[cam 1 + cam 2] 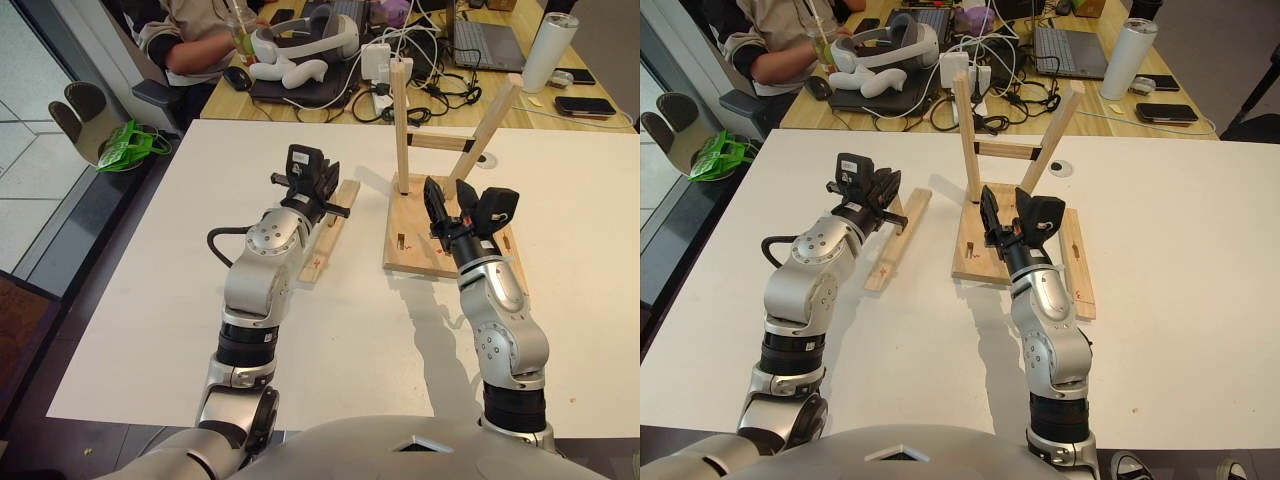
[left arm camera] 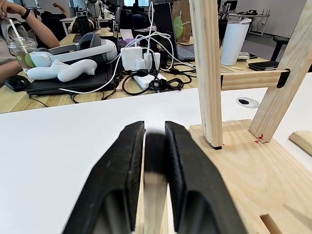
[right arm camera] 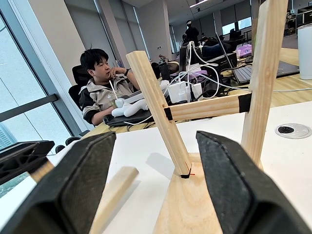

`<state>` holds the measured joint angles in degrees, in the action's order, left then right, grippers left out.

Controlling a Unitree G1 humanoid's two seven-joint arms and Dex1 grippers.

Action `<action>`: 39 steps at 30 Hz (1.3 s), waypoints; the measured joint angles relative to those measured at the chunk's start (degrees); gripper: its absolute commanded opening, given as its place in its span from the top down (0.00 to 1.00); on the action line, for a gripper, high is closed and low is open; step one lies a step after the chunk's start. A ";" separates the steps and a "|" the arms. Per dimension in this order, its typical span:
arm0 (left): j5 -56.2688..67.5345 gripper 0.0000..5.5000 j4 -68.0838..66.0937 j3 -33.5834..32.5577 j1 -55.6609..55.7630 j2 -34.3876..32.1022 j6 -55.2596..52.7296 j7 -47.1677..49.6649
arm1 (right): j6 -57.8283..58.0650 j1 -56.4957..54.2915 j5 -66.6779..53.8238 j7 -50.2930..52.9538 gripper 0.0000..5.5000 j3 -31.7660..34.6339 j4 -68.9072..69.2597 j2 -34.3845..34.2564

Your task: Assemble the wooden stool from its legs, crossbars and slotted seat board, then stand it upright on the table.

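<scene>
Left gripper (image 2: 155,131) around a short crossbar standing on a loose leg, right gripper (image 1: 465,208) spread wide over the seat board

Nearest, the loose leg (image 1: 322,250) lies flat on the white table (image 1: 150,300), its long axis running away from the robot and slightly rightward. The left gripper's fingers are around a short crossbar standing up from it. Just right of it the slotted seat board (image 1: 415,255) lies flat, and the right gripper hovers above it, holding nothing. Beyond, one leg (image 1: 401,120) stands upright from the board and a second (image 1: 490,125) leans rightward, with a crossbar (image 1: 440,142) joining them.

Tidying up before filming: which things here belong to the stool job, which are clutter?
Job: seat board, two fitted legs, crossbar, loose leg under left hand, loose bar beside board.
Clutter: VR headset, laptop, tumbler, phones, cables, green bag.
</scene>
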<state>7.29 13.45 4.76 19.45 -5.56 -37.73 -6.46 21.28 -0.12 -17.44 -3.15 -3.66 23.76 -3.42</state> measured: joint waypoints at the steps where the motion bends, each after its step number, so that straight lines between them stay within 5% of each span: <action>1: -0.05 0.73 0.00 0.03 0.00 -0.01 0.19 -0.07 | 0.00 0.00 0.00 0.00 0.44 0.01 -0.02 0.00; 8: -1.06 0.67 -0.18 -0.67 1.49 -0.28 0.44 0.10 | -0.06 0.00 0.00 -0.03 0.44 0.05 -0.61 0.02; 16: 2.20 0.67 -11.86 -8.75 24.01 3.87 7.71 3.79 | -0.24 -0.50 -0.01 -0.39 0.44 -0.04 -1.35 0.07; 24: -4.56 0.67 -28.90 -1.41 16.06 6.00 14.65 5.00 | -0.24 -0.91 0.02 -1.34 0.44 -0.30 -2.08 0.16; 31: -6.15 0.67 -28.76 -0.68 15.87 7.37 14.76 5.87 | -0.24 -0.98 0.02 -1.44 0.44 -0.71 -2.08 0.16; 39: -0.68 0.67 -13.35 -9.52 24.16 5.67 8.71 7.46 | -0.24 -0.97 0.01 -1.35 0.44 -0.73 -2.02 0.10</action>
<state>6.61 0.10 -4.76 43.62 0.12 -29.01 1.01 21.04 -1.08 -17.43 -4.51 -4.38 21.74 -3.32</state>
